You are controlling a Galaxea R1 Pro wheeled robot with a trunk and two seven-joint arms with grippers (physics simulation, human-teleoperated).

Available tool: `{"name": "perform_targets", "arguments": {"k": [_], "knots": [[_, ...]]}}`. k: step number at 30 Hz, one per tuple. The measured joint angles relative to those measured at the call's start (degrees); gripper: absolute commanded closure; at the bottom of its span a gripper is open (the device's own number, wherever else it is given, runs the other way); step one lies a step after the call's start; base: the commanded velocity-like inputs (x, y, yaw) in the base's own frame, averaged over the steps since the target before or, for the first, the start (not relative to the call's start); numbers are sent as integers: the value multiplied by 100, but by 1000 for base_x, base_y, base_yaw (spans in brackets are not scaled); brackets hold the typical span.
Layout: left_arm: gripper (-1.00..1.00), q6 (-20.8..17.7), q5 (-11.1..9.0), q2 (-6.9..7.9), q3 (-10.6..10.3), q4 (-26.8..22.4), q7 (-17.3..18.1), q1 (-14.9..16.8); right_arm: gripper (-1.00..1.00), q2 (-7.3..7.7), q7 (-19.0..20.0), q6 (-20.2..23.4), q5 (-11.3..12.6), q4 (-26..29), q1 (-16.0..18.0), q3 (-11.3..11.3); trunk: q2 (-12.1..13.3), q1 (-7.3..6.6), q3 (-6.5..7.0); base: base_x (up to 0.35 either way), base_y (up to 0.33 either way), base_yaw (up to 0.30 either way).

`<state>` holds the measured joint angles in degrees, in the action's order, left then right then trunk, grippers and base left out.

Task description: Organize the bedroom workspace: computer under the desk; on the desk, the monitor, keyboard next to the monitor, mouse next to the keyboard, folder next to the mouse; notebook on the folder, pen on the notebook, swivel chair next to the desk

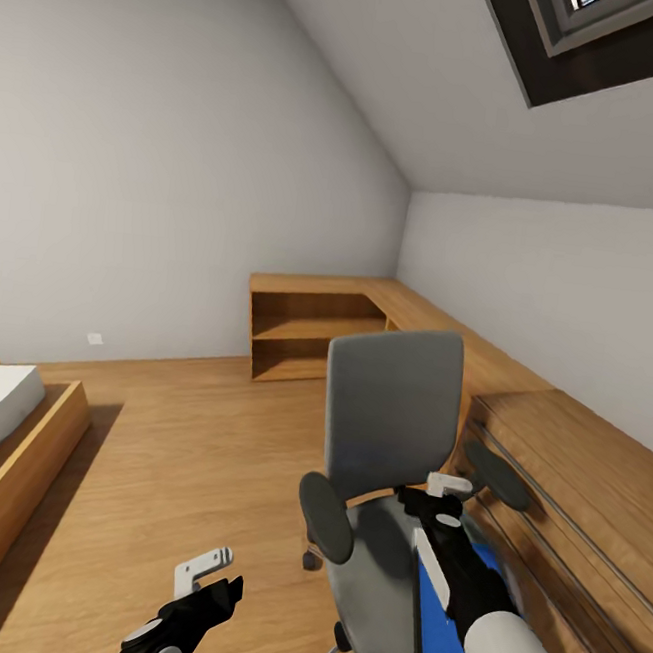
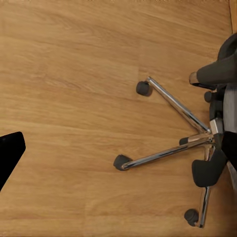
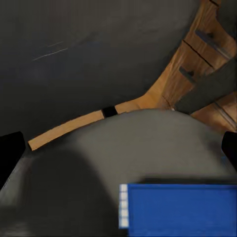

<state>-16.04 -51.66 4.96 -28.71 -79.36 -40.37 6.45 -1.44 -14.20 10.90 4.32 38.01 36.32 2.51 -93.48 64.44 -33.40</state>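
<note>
Over chair seat: my right hand point(image 1: 446, 502) is hovering above folder point(image 1: 446, 621), gripper open
Folder: lying on swivel chair point(image 1: 390, 414) seat
Left hand point(image 1: 204, 580): hanging over floor point(image 1: 183, 452), fingers parted, holding nothing

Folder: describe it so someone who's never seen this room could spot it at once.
Find the swivel chair, grey with dark round armrests, standing on the wooden floor in front of the low light-wood cabinets. On its seat, under the right gripper, lies the folder. It is flat, bright blue and rectangular with a thin white edge, the sole blue thing among grey upholstery and brown wood.
</note>
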Motion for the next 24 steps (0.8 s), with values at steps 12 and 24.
{"name": "perform_targets", "arguments": {"k": [12, 24], "knots": [[-100, 0, 5, 0, 6, 0, -1, 0, -100, 11, -33, 1939, 1834, 3818, -1658, 5, 282, -155, 126, 0, 0, 0], [-100, 8, 6, 8, 47, -24, 0, 1, -100, 63, -43, 1969, 2384, 4086, -1771, -236, 283, -154, 134, -30, 18, -43]]}}
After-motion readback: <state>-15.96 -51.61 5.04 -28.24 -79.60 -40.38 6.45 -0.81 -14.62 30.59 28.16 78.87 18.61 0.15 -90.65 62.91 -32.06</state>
